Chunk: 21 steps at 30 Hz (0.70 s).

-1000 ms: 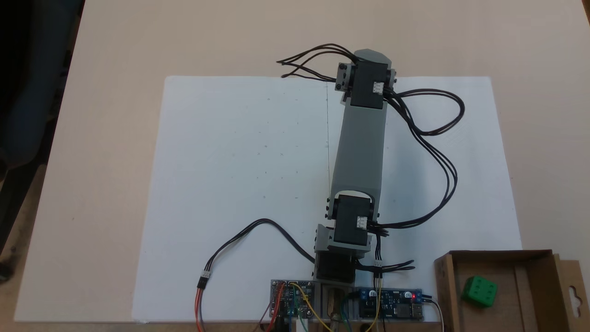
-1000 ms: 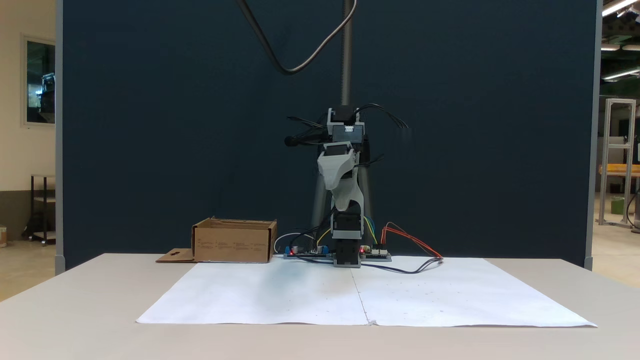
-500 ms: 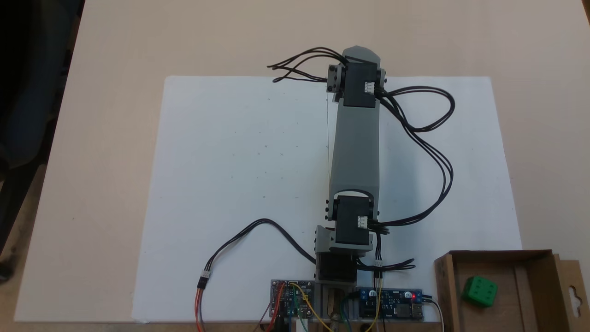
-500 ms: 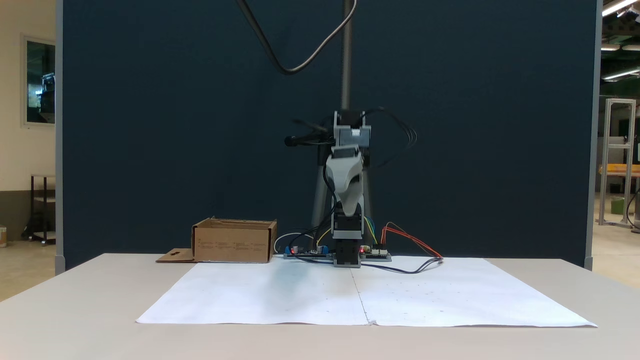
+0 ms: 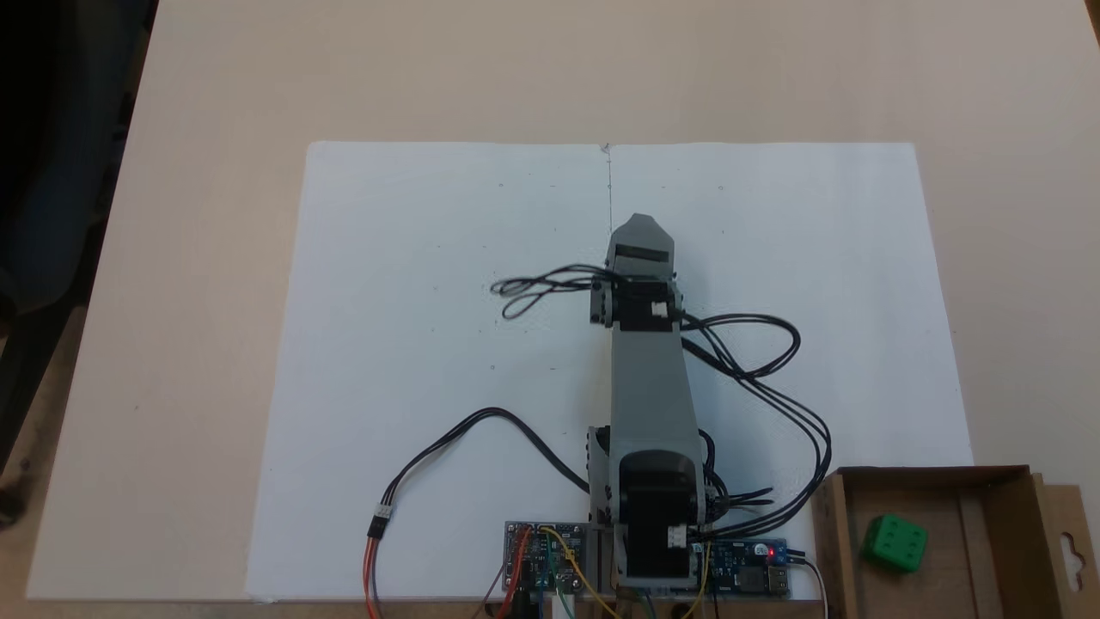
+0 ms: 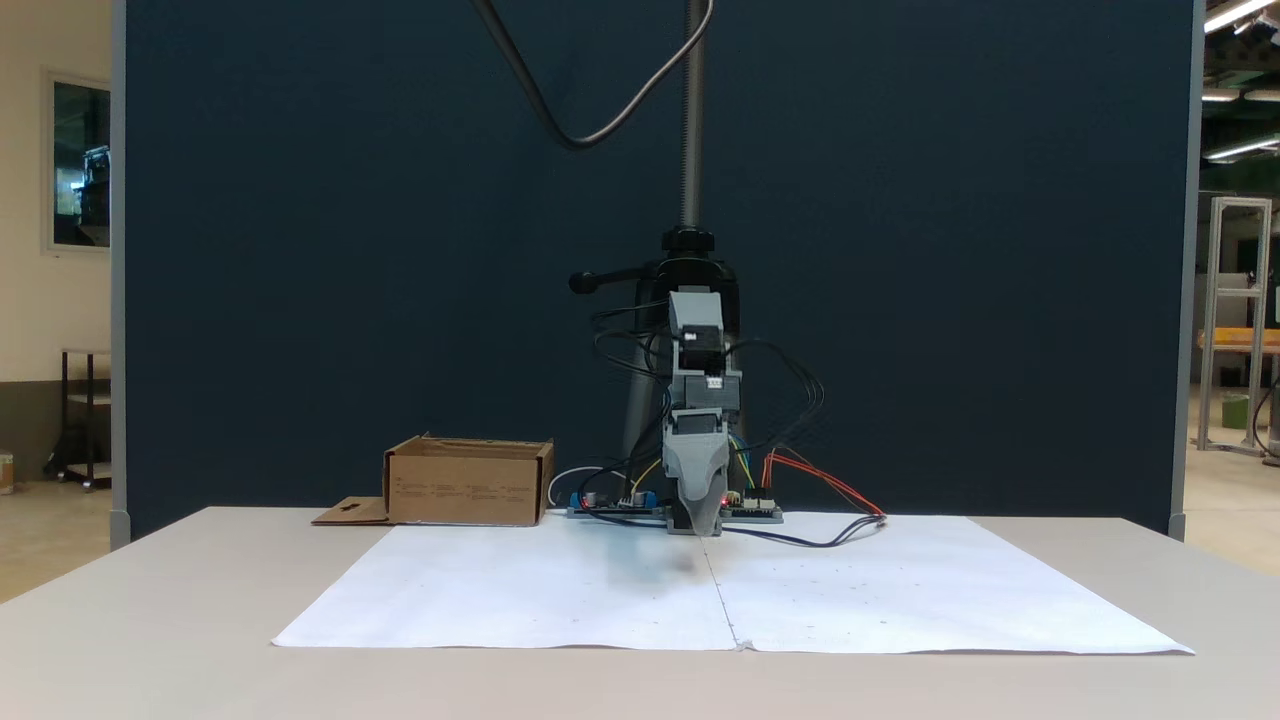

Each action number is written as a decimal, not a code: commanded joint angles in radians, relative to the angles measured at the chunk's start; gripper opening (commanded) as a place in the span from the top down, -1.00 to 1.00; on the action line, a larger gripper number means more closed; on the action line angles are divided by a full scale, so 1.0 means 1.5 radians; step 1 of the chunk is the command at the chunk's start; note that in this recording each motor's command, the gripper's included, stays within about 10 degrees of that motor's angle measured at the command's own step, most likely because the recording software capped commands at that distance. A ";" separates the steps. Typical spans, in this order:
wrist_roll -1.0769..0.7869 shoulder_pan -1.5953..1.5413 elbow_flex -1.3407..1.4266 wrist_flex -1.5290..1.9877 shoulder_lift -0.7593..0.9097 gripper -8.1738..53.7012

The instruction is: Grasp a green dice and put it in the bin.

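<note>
Green dice [image 5: 895, 542] sits inside bin [image 5: 830, 533], at bottom right of fixed view from above. Bin is on tabletop [image 5: 215, 215], just beside white paper [image 5: 430, 301]. Job looks done.

Pincer [image 6: 697, 520] points down, low over paper, well apart from dice. Holds nothing. Both tips line up, so cannot tell if wide or narrow.

Dice looks small, light, hard. Smooth plastic, maybe slippery. Best hold: squeeze two flat sides facing each other, not round corners.
</note>
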 commanded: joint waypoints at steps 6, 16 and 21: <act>-0.043 0.005 0.125 -0.236 0.075 -0.68; -0.055 0.017 0.308 -0.463 0.143 -0.67; -0.056 0.017 0.378 -0.563 0.160 -0.67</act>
